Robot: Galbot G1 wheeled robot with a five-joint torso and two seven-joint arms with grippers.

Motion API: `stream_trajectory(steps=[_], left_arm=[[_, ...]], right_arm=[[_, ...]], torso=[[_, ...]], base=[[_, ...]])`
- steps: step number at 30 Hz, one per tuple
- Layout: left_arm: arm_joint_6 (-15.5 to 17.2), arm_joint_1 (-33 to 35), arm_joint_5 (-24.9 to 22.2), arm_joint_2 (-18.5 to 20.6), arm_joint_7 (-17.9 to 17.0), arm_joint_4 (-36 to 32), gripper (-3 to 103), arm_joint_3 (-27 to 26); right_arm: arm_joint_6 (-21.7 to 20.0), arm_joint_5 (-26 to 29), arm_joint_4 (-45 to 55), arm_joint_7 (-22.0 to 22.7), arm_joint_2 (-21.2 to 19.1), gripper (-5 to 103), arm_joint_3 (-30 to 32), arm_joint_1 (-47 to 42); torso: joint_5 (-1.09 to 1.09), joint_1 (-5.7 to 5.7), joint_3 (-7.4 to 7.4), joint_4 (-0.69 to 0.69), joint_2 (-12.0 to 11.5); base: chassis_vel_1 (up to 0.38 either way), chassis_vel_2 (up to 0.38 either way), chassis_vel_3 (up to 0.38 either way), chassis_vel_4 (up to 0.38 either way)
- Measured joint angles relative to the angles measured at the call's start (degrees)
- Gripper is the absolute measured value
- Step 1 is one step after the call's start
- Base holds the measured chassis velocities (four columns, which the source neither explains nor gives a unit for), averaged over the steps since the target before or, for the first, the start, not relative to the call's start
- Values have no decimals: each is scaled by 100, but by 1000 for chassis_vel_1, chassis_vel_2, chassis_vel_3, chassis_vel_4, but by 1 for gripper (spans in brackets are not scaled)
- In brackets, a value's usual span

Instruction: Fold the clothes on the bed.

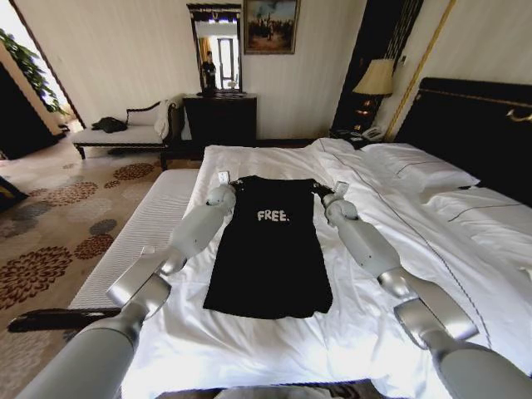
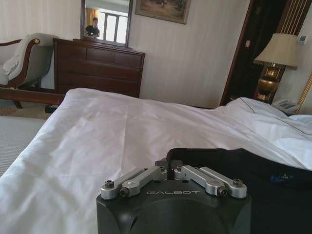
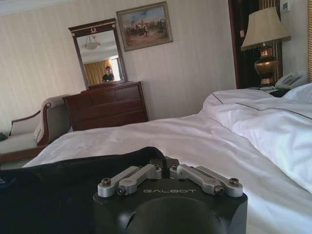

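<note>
The clothes are one black T-shirt [image 1: 268, 258] with white "FREE" lettering, spread over the bed [image 1: 391, 332] as a narrow rectangle with its collar end, held up off the bed, farthest from me. My left gripper [image 1: 235, 184] is at the far left corner of the shirt and my right gripper [image 1: 318, 189] at the far right corner. In the left wrist view the left gripper [image 2: 169, 165] is shut, with the black cloth [image 2: 253, 170] pinched at its tips. In the right wrist view the right gripper [image 3: 163, 163] is likewise shut on the black cloth's [image 3: 58, 185] edge.
White pillows [image 1: 416, 166] and a dark headboard [image 1: 474, 125] lie to the right. A striped bench [image 1: 141, 224] runs along the bed's left side. Beyond the bed stand a dark dresser [image 1: 220, 116], a chaise [image 1: 125, 133] and a lamp [image 1: 376, 79].
</note>
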Motion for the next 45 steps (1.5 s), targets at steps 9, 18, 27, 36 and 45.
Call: stream_trajectory(steps=[9, 18, 27, 36, 45], left_arm=[[-157, 1383, 216, 585, -544, -1835, 1, -414], [-299, 2924, 641, 1152, -634, -3169, 1, -809], [-391, 4294, 1102, 1472, -605, -4267, 1, -1235], [-484, 5434, 1652, 1740, -484, -5014, 1, -1589], [-617, 6542, 2248, 1878, -358, -5421, 1, -1886]], right_arm=[[148, -457, 1560, 339, -214, 2, 574, -1371], [253, -998, 2745, 448, -355, 2, 1291, -2960], [411, -1646, 3819, 413, -300, 2, 1903, -4418], [623, -2181, 4400, 328, 160, 2, 2197, -5670], [887, -2515, 4726, 214, 441, 2, 2433, -6440]], torso=[[-1, 1, -1, 5, 0], [0, -1, -1, 2, 1], [-1, 1, -1, 3, 1], [-1, 0, 0, 2, 1], [-1, 0, 0, 3, 1]], base=[[0, 0, 0, 0], [0, 0, 0, 0], [0, 0, 0, 0], [0, 0, 0, 0], [0, 0, 0, 0]])
